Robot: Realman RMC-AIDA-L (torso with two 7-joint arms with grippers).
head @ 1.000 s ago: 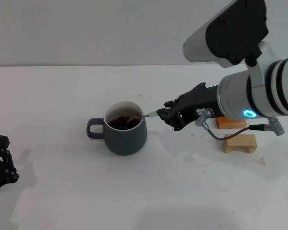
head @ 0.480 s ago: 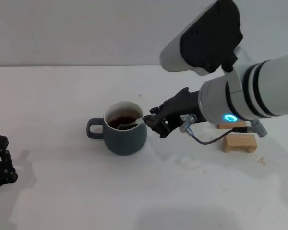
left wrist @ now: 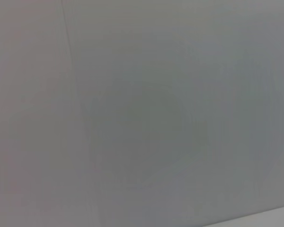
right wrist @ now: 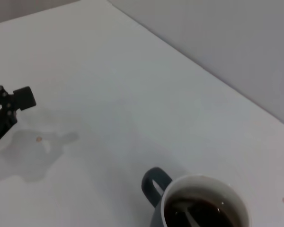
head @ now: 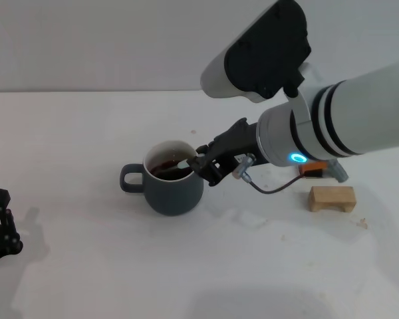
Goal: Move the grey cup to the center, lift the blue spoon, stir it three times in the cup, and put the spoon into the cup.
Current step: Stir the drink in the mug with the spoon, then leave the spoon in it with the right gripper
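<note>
Grey cup (head: 173,187) stands upright near the middle of the white table (head: 86,133): slate-grey outer wall, white inner wall, body widening toward the base, loop handle turned to the robot's left. Dark liquid fills the lower part of the cup. Blue spoon (head: 182,163) lies with its metal bowl dipped in the liquid and its neck crossing the rim on the robot's right side.

Right gripper (head: 201,166) sits at that rim, just beside the cup, its dark fingers closed on the spoon's handle; the handle itself is partly hidden inside them. Left gripper (head: 1,219) rests low at the table's near-left edge, well apart from the cup; whether its jaws are open or closed cannot be told.

Head view alone shows two wooden blocks (head: 332,197) on the right, behind the right arm. Right wrist view looks down into the cup (right wrist: 199,205) and shows the spoon (right wrist: 187,213) submerged in the liquid, with the left gripper (right wrist: 7,111) farther off. Left wrist view shows only a blank grey surface.
</note>
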